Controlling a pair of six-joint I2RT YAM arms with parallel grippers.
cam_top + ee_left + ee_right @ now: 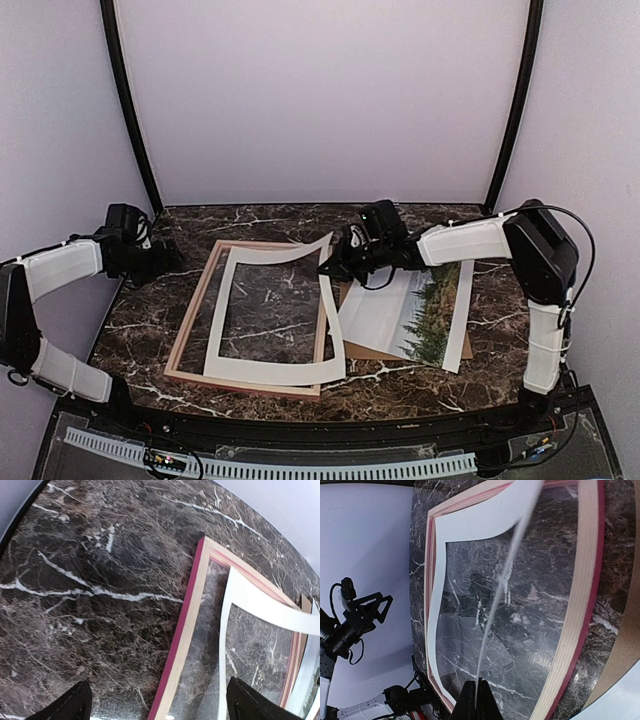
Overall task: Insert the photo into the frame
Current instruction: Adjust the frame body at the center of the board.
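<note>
One frame (190,322), tan back up, lies flat on the marble desk (140,320), left of centre. A white mat (270,370) rests partly inside it, its near right corner sticking out over the right rail. To the right of the frame, the photo (425,320) lies on a brown backing board (362,350) with its trees showing, just nearer than the right claw (328,265) and untouched by it. That claw is closed on the mat's raised far right corner. The left claw (170,262) hovers with jaws wide, holding nothing, just outside the frame's far left corner.
</note>
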